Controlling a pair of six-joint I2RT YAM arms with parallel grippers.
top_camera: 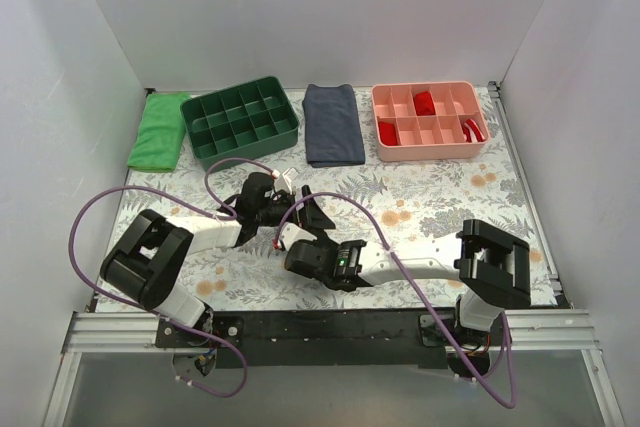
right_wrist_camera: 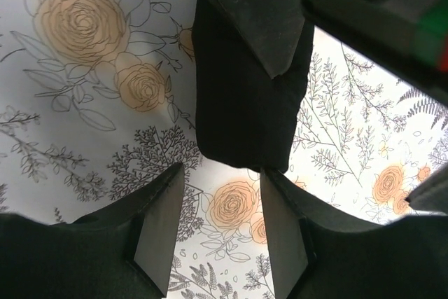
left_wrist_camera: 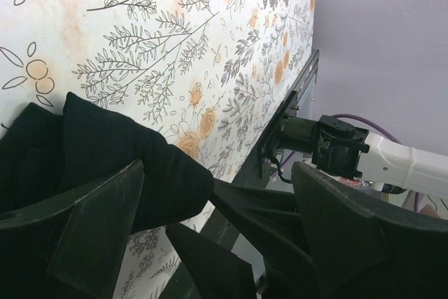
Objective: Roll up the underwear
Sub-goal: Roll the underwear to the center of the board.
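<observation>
Showing the rolling step in progress: the underwear (right_wrist_camera: 241,103) is gathered into a thick black bundle over the flowered bench (top_camera: 450,197). It sits on the near side of the green tray (top_camera: 250,149), toward the arm bases and apart from the tray. Both arms converge on this spot, so that each end of the bundle has its own tool.

Left gripper (left_wrist_camera: 218,173): the jaws stand wide apart. The bundle lies against the inner face of one finger (left_wrist_camera: 98,222) and does not reach the other, so nothing is pinched between them. In the right wrist view a dark finger lies across the upper part of the bundle. It probably belongs to the left gripper and bears on the cloth so that the turns cannot spring open.

Right gripper (right_wrist_camera: 222,171): the jaws are parted and empty. Their tips sit just short of the bundle's rounded free end, with bare bench showing between them. The placement suggests a readiness to take or tuck that end while the other arm steadies the cloth.

It cannot be told whether the bundle rests fully on the bench or is partly lifted, nor how tight the roll is. Soft fabric of this kind is likely to relax once pressure is released, so the free end is the part most at risk.

Taking no part are the folded dark cloth (top_camera: 333,125) just to the right of the green tray, the pink tray (top_camera: 430,155) beyond that, and a green cloth (top_camera: 158,132) on the green tray's left.
</observation>
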